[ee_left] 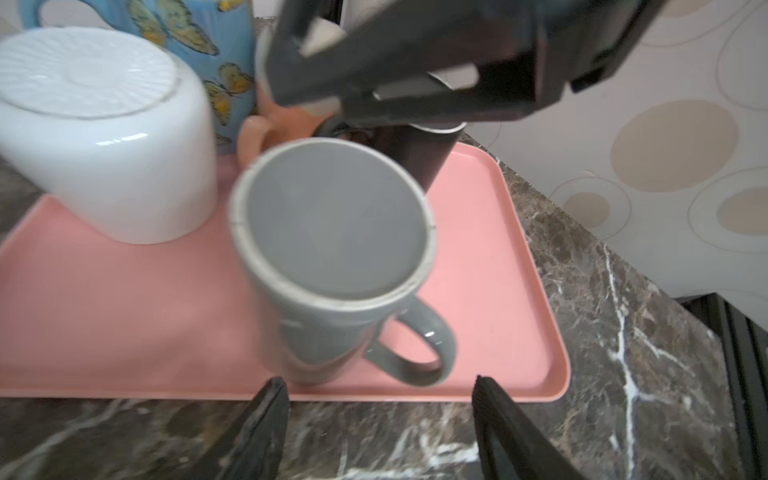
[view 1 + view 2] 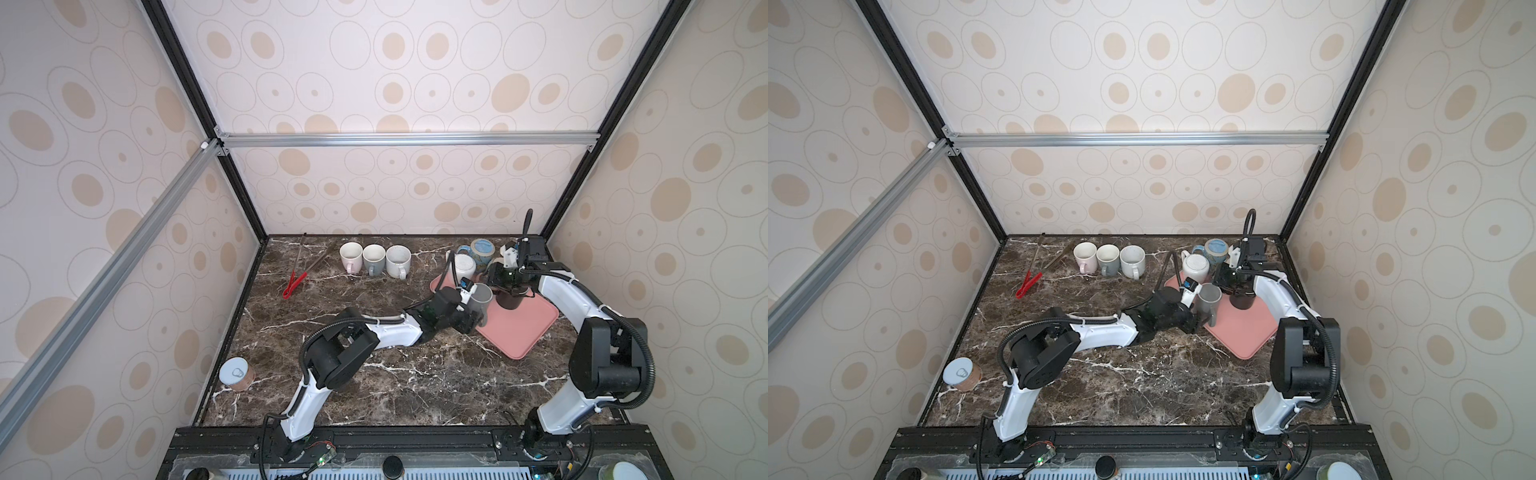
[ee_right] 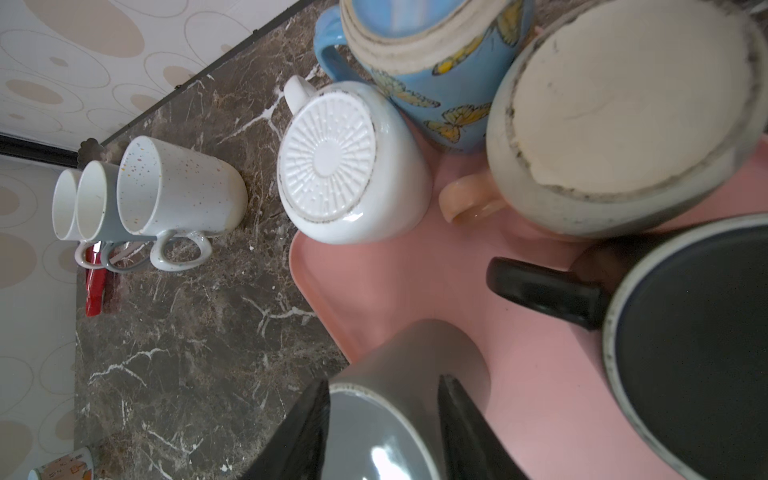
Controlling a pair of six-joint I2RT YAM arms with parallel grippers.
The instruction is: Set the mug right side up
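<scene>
Print on the brown label of the can (image 3: 62, 465) is too small and blurred to read. The can stands alone near the front left corner of the marble worktop (image 2: 415, 374), its pale lid and ring pull facing up.

The grey mug (image 1: 332, 232) stands upside down on the pink tray (image 1: 104, 311), at the tray's left edge in both top views. Its base faces up, ringed by pale unglazed clay, and its handle is turned toward the left pincer (image 1: 379, 384). That pincer is released. Its two dark fingers (image 1: 266, 428) stand wide apart at the tray edge, the handle lies in line with the gap between them, and neither finger visibly touches it.

The right pincer (image 3: 386, 381) hovers over the tray by the grey mug and the black mug (image 3: 698, 353). Its jaws are partly parted and clasp nothing that the views show. The black mug is also inverted, just beside the grey one.

Behind them, close together and all base up, are three more mugs:
- a white mug (image 3: 332, 166) with a ribbed base
- a blue mug (image 3: 436, 83) painted with yellow butterflies
- a speckled mug (image 3: 623, 104) with a peach handle

Along the back of the worktop three mugs (image 2: 373, 258) stand upright in a row, handles forward. Red-tipped tongs (image 2: 296, 282) lie to their left.
</scene>
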